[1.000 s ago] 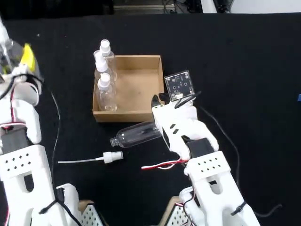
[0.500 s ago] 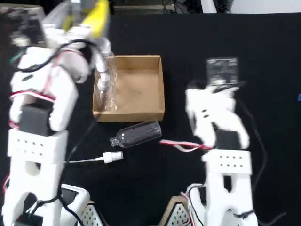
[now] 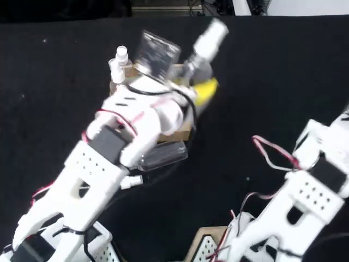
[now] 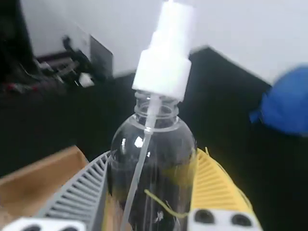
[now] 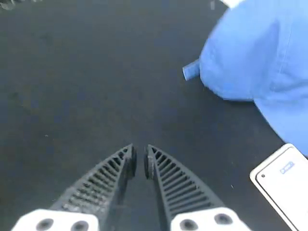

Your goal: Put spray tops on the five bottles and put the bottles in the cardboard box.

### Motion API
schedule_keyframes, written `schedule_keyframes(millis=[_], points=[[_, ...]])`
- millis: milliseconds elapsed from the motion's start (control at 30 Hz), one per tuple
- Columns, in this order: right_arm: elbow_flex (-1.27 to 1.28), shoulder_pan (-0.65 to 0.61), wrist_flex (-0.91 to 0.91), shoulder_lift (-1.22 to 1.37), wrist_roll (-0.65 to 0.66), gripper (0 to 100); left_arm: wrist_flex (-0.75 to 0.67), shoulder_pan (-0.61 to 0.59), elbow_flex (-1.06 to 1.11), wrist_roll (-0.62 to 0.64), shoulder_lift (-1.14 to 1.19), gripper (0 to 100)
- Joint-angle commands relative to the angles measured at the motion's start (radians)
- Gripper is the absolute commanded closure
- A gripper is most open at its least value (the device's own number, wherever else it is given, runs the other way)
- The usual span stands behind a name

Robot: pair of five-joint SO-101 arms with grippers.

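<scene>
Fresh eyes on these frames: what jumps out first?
The left tool grips a clear plastic bottle with a white spray top, in the air by the far corner of the brown cardboard box. On the box's near side, a clear uncapped bottle lies on its side on the black table, with a loose white spray top close by.

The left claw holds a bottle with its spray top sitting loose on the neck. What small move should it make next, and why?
Probably bring the clear plastic bottle with the white spray top, gripped in the left claw, back toward the near side, right of the brown cardboard box. The top only sits loose and crooked on the neck, and the high view shows the bottle raised and tilted by the box, where other capped bottles stand.
</scene>
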Motion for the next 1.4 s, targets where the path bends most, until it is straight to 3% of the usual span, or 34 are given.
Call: schedule_keyframes(millis=[0, 100, 267, 333, 500, 733, 967, 1133, 1367], points=[[-0.114, 0.051, 0.009, 0.13, 0.011, 98.6, -0.083, 0.084, 0.088, 0.002, -0.011, 97], [-0.203, 0.074, 0.055, 0.222, 0.011, 98.6, -0.247, 0.137, 0.275, 0.002, -0.009, 97], [-0.309, 0.127, 0.153, 0.32, 0.014, 98.6, -0.672, 0.156, 0.579, -0.005, -0.023, 97], [-0.311, 0.123, 0.184, 0.331, 0.046, 98.6, -0.783, 0.154, 0.659, -0.005, -0.021, 97], [-0.305, 0.12, 0.216, 0.331, 0.084, 98.6, -0.925, 0.154, 0.748, 0.002, -0.009, 97], [-0.303, 0.044, 0.29, 0.331, 0.089, 98.6, -0.991, 0.154, 0.8, 0.002, -0.008, 97], [-0.305, -0.017, 0.358, 0.329, 0.091, 98.6, -1.227, 0.147, 0.901, 0.003, 0.021, 97], [-0.303, -0.015, 0.359, 0.329, 0.091, 98.6, -1.346, 0.14, 0.796, 0.003, 0.305, 97], [-0.302, -0.006, 0.359, 0.329, 0.127, 98.6, -1.68, 0.179, 0.674, -0.006, 0.724, 97]])
